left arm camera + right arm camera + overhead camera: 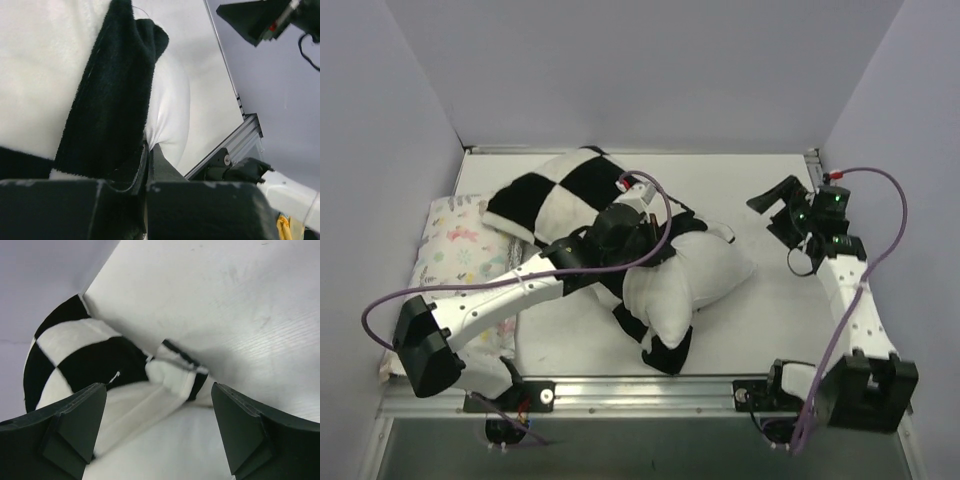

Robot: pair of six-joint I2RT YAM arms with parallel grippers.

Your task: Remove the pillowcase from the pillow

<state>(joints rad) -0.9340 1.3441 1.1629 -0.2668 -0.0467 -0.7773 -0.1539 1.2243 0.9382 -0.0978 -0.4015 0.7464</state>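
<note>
Left gripper (148, 150) is closed tight on a black edge of the pillowcase (560, 195), and the white pillow (695, 275) bulges out of the cover just beside my fingers. My right gripper (157, 390) is wide open, holds nothing and hangs above the table (770, 320), well apart from the fabric.

My worry is that the pinch takes only a thin fold, so a hard pull may let it slip out. Also the same pinch holds the pillow, so I think it could simply travel together with the cover, or push against the floral pillow (460, 245) at the left.

My left arm reaches diagonally from its base to the middle of the table. My right arm is bent upward, its gripper pointing toward the pillow.
</note>
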